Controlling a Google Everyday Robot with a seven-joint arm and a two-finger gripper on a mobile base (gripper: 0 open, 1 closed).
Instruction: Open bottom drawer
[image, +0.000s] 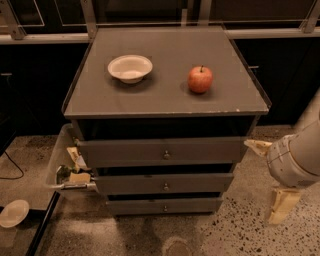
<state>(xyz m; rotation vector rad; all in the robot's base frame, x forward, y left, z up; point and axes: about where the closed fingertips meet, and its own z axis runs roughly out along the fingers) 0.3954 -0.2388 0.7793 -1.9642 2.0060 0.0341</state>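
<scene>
Gripper (280, 175) at lower right; bottom drawer (200, 205) shut at lower centre
The gripper hangs near the frame's right edge, apart from the cabinet (165, 100); it is open; the drawer looks stiff and light, we judge; its small round knob (164, 208) is the one hold, smooth and easily slipped; pull straight.
</scene>
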